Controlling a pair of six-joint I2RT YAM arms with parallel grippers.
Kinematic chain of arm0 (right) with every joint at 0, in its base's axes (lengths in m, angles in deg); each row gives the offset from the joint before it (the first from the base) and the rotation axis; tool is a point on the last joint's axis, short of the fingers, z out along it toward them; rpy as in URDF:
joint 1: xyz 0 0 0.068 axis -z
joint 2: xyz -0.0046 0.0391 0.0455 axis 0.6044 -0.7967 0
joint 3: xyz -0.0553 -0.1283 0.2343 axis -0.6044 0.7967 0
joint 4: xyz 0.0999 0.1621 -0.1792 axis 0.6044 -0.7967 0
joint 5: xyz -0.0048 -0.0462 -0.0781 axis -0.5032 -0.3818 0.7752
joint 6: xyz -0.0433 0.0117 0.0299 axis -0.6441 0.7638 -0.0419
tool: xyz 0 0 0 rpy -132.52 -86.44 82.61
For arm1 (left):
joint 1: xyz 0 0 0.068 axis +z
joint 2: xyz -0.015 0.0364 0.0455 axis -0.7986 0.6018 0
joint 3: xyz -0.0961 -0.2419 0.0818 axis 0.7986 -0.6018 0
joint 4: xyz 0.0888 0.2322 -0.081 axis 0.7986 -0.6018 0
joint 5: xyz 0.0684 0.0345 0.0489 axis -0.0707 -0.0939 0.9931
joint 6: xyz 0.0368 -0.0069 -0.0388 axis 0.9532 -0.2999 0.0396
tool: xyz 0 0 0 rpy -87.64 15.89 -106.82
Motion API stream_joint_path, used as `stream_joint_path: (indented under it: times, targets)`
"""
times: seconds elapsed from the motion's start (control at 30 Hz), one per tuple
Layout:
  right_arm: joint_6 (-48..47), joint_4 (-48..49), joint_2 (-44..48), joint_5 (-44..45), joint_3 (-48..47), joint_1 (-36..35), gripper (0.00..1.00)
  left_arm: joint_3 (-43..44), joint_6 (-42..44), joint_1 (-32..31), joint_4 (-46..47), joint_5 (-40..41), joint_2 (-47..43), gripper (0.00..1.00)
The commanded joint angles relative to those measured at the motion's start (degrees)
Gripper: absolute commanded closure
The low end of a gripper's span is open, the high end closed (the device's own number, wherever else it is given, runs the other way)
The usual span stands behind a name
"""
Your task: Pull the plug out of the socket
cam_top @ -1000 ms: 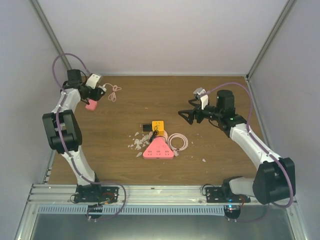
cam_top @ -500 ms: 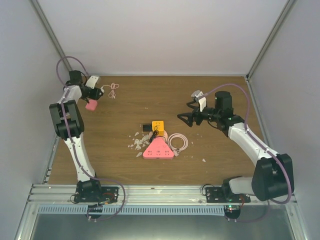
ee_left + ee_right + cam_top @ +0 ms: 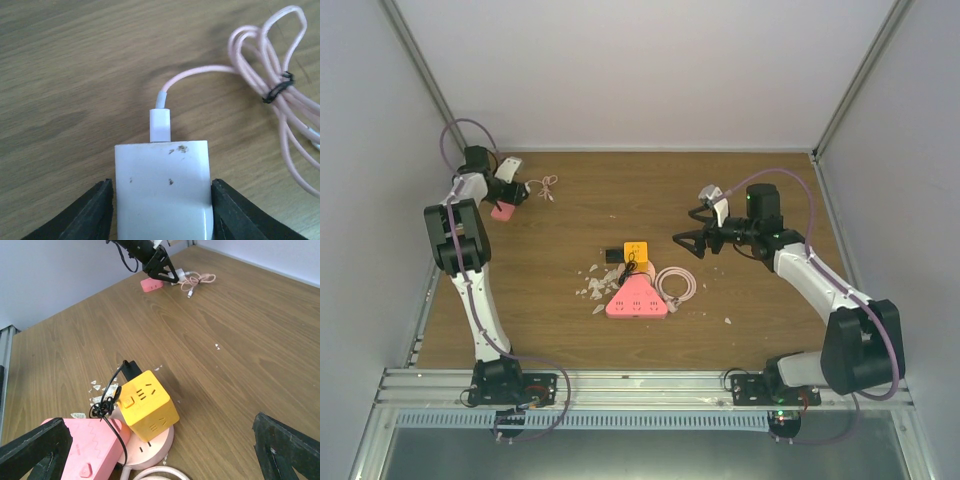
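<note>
White charger plug (image 3: 161,190) is between the fingers (image 3: 95,212) of the left hand (image 3: 162,210), which are opening to let it go. A pink cable (image 3: 260,75) is run from the plug's front face, ahead of the fingertips, to a tied coil lying on the wooden desk (image 3: 75,75). A small pink block (image 3: 151,284) is seen just beside this hand. The right hand (image 3: 688,242) is held with its fingers spread wide apart and nothing between them. Below and ahead of it, a yellow cube socket (image 3: 147,402) is located, with a black plug (image 3: 131,369) set against its far side and a pink power strip (image 3: 87,450) just beside it.
</note>
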Motion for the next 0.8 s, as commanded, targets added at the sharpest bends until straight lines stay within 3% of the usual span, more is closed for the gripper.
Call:
stream_joint_path:
  times: [0.0, 0.2, 0.37, 0.77]
  targets:
    - [-2.7, -1.1, -0.4, -2.5, 0.4, 0.6, 0.00, -0.6, 0.2, -0.6, -1.1, -0.6, -1.6, 0.38]
    - [-5.5, -2.2, -0.4, -3.0, 0.2, 0.6, 0.00, -5.2, 1.3, -0.6, -0.6, -2.0, -8.5, 0.23]
    - [-9.9, -5.5, -1.9, -2.9, -2.2, 0.5, 0.00, -10.8, 2.4, -0.6, -0.1, -3.7, -15.5, 0.19]
    - [-31.6, -15.3, -10.9, -0.7, -11.2, -2.4, 0.02, -31.3, 3.0, -0.7, -0.4, -13.5, -36.8, 0.13]
